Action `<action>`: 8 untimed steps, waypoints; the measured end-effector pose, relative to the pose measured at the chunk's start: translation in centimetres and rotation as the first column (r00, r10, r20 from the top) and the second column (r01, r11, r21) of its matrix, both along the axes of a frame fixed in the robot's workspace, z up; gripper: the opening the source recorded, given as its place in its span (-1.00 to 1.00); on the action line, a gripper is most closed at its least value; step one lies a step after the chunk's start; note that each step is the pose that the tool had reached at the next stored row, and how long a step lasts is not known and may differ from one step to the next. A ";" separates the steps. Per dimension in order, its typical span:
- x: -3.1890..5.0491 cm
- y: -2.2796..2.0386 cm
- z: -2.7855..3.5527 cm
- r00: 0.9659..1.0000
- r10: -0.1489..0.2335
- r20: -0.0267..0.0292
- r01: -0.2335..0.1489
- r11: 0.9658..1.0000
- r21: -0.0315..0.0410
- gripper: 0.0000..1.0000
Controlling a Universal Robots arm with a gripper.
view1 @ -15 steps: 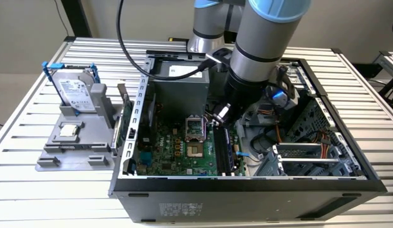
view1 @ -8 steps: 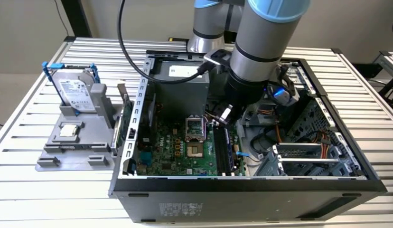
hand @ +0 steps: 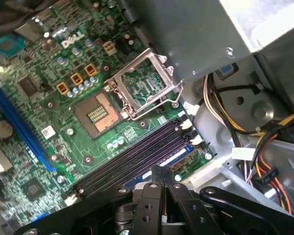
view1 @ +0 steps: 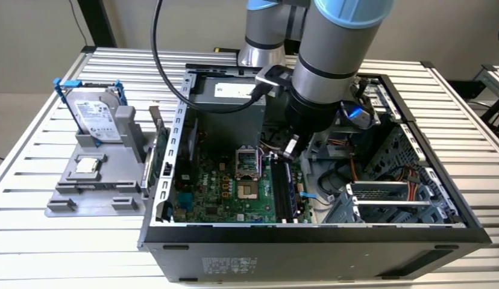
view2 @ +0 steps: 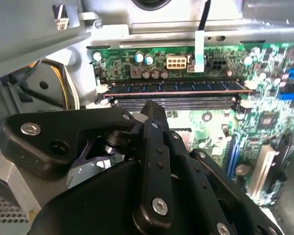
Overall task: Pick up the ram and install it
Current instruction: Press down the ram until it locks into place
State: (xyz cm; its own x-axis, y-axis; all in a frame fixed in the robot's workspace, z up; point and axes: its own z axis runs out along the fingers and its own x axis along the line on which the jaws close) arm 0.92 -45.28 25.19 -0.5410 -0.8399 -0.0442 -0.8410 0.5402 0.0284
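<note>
One stick, the ram (view2: 176,87), stood on edge in a memory slot (hand: 132,161) of the motherboard (hand: 78,78), inside the open computer case (view1: 314,238) on the slatted table (view1: 40,241). The gripper (hand: 161,183) hung right over the slots, its two fingers (view2: 154,115) pressed together with nothing seen between them, their tips just beside the ram's upper edge. In the exterior view, the open processor socket (view1: 243,162) lay just to the exterior view's left of the slots, and a hard drive (view1: 97,117) stood in a grey holder (view1: 88,192) well apart, outside the case on that side.
</note>
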 end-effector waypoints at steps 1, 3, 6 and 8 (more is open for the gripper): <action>0.00 0.00 0.00 1.000 0.017 0.001 -0.017 1.000 0.000 -1.00; 0.00 0.00 0.00 0.999 0.049 0.003 -0.049 0.999 0.000 -1.00; 0.00 -0.02 -0.01 0.996 0.089 0.006 -0.089 0.996 0.000 -1.00; -0.01 -0.05 -0.02 0.994 0.109 0.007 -0.109 0.994 0.000 -1.00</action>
State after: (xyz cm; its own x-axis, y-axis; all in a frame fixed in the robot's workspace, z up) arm 0.91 -45.33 25.17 -0.4457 -0.8939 -0.0478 -0.8952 0.4452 0.0222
